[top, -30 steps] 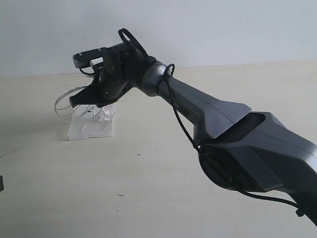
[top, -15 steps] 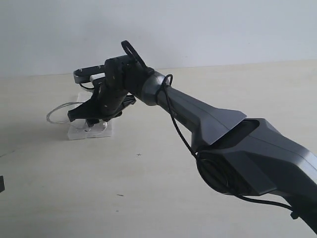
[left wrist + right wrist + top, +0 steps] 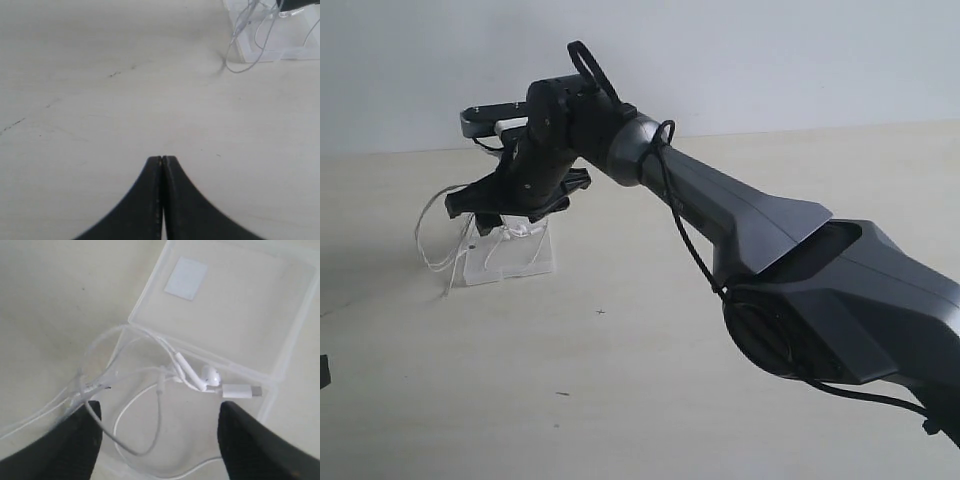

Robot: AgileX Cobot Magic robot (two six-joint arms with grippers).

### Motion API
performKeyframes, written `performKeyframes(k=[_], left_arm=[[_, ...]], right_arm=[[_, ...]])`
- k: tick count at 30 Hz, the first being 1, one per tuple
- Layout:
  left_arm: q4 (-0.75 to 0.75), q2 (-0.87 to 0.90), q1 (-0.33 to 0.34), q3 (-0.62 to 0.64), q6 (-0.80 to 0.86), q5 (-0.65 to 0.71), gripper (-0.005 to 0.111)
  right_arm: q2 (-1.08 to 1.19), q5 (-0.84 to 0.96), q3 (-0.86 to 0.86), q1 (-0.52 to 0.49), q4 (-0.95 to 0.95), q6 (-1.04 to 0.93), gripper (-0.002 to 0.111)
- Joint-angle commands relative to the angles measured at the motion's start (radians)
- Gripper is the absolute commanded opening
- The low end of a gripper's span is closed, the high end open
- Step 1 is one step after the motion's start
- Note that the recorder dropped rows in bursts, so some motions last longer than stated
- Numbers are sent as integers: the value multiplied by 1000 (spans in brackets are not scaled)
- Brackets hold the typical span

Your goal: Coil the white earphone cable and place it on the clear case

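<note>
My right gripper hangs open just above the clear case, which lies open with its whitish patch on the far panel. The white earphone cable lies in loose loops on the near panel, between my fingers, with an earbud and a white plug beside it. One strand runs against the fingertip. In the exterior view the right gripper is over the case, and cable loops spill off its left side. My left gripper is shut and empty, low over the bare table.
The right arm stretches diagonally across the beige table from lower right. A thick black robot cable hangs along it. A small dark object sits at the left edge. The case lies far ahead of the left gripper.
The right gripper dipped down onto the case, then rose a little. The cable loops now hang lower, off the case's left side. The left gripper shows no movement.
</note>
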Motion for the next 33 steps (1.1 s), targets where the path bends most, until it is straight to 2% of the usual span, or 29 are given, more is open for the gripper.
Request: performKeyframes(k=[1, 7, 9, 16, 20, 23, 26, 27, 30, 31, 33], left_arm=[[5, -4, -2, 6, -8, -23, 0], [5, -4, -2, 6, -8, -24, 0], [5, -4, -2, 6, -8, -24, 0], [5, -4, -2, 6, -8, -24, 0], [5, -4, -2, 6, -8, -35, 0], [5, -4, -2, 6, -8, -55, 0], [5, -4, -2, 6, -8, -73, 0], [5, -4, -2, 6, -8, -76, 0], [5, -4, -2, 6, -8, -76, 0], [5, -4, -2, 6, -8, -76, 0], [5, -4, -2, 6, -8, -76, 0]], right_arm=[[-12, 8, -4, 0, 1, 19, 62], [-8, 8, -4, -2, 1, 32, 62], [-4, 19, -4, -2, 1, 36, 58], [-4, 58, -4, -2, 44, 34, 21], [-4, 107, -4, -2, 44, 20, 7], [-4, 156, -4, -2, 52, 20, 14], [-4, 161, -4, -2, 86, 18, 36], [-4, 150, -4, -2, 91, 18, 49], [-4, 137, -4, -2, 89, 56, 74], [-4, 132, -4, -2, 89, 69, 75], [-4, 123, -4, -2, 89, 70, 71]])
